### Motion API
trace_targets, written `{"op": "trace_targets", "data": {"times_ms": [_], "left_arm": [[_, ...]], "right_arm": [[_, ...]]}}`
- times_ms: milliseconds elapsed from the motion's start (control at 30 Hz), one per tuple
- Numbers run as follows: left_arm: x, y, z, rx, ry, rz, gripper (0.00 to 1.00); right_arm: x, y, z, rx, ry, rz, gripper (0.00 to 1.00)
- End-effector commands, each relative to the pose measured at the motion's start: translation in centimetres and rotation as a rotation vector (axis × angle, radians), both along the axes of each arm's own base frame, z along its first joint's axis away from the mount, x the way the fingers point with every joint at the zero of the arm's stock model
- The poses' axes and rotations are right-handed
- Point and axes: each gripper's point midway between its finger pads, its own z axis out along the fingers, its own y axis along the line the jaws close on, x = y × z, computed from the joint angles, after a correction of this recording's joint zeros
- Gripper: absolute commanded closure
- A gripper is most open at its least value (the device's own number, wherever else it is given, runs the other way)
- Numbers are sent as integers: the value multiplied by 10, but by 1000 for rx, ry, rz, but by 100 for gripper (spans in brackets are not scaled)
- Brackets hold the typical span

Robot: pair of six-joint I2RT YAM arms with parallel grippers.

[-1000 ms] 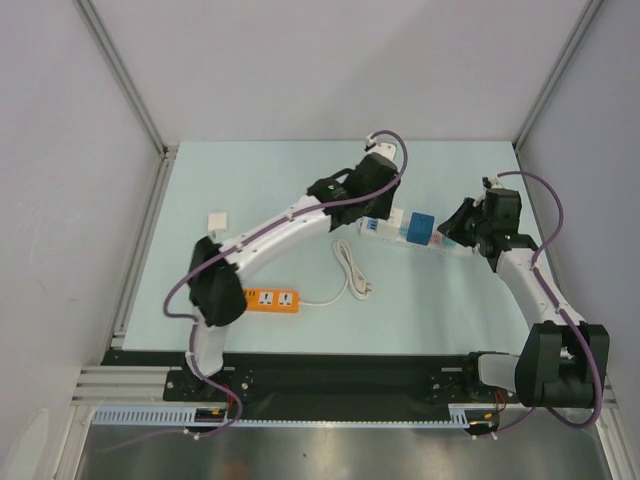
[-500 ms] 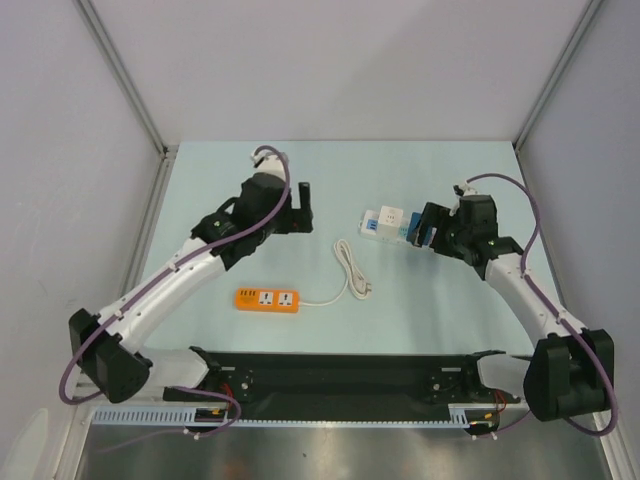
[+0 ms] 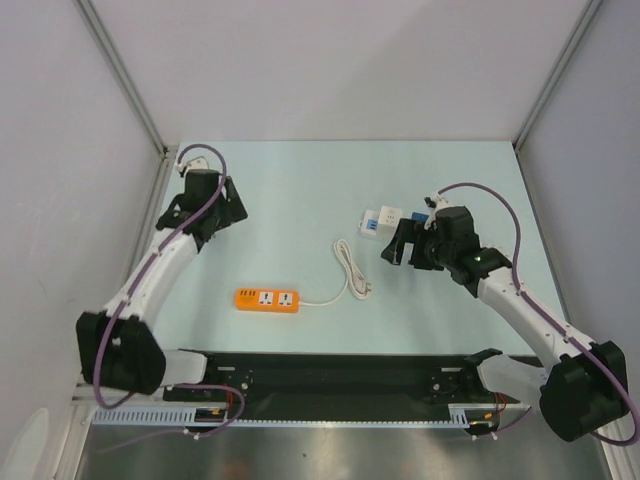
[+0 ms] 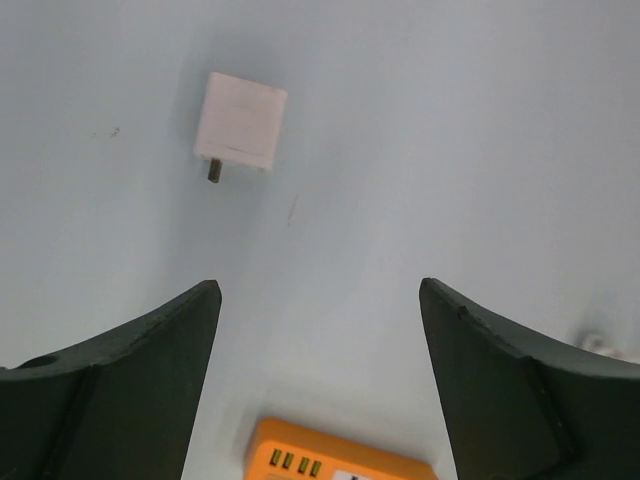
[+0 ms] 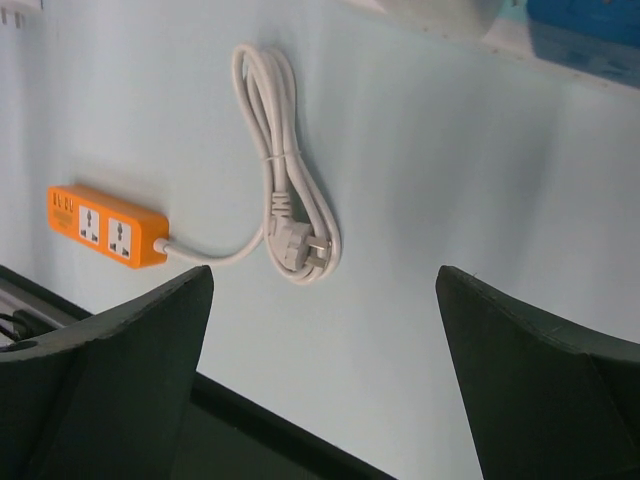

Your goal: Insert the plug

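Observation:
The blue plug [image 3: 418, 216] sits on the white power strip [image 3: 385, 222] at the right middle of the table, half hidden behind my right arm. In the right wrist view part of the white strip with the blue plug shows at the top edge. My right gripper [image 3: 396, 246] [image 5: 325, 270] hangs open just in front of the strip, holding nothing. My left gripper [image 3: 228, 205] [image 4: 320, 290] is open and empty at the far left, high over the table.
A small white square block [image 4: 240, 125] with a prong lies below the left gripper. An orange power strip [image 3: 268, 298] [image 4: 340, 462] [image 5: 105, 225] lies near the front, its coiled white cable [image 3: 350, 268] [image 5: 290, 190] running towards the middle. Walls close in both sides.
My right gripper has opened and drawn back towards the front left. My left arm has swung from the white strip to the far left.

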Motion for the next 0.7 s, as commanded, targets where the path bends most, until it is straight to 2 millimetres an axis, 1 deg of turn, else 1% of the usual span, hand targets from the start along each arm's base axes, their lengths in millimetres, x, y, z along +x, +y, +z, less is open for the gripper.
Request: {"op": "trace_targets", "data": {"times_ms": [0,33,67,100,133,167,200,300,400,500,533,600,667], "left_arm": [[29,13,-15,89,83,-59,15],[34,23,-34,152,151,-40,15],[38,28,-43,182,186,-29,14],[44,32,-44,208,206,-15,14],[48,35,-50,232,231,-15,13],[52,40,-72,262,295,-8,13],[57,41,-72,271,312,-6,14],[64,47,-92,289,372,1,15],[70,52,-102,284,392,-4,15],[75,57,-108,252,400,-14,13],[76,58,-114,250,414,-16,12],[78,62,-116,227,409,-21,10],[81,61,-121,216,412,-54,8]], "right_arm": [[-1,18,5,44,-1,57,0],[-2,20,6,53,-4,67,0],[-4,23,10,66,-12,82,0],[-5,24,13,73,-17,90,0],[-6,25,16,79,-25,96,0],[-8,26,22,84,-44,109,0],[-9,25,25,82,-56,110,0],[-11,23,33,79,-84,113,0],[-11,23,36,80,-96,126,0],[-12,24,37,74,-98,138,1],[-12,24,36,72,-95,142,0],[-12,24,36,68,-99,147,0],[-11,23,36,64,-102,146,0]]}}
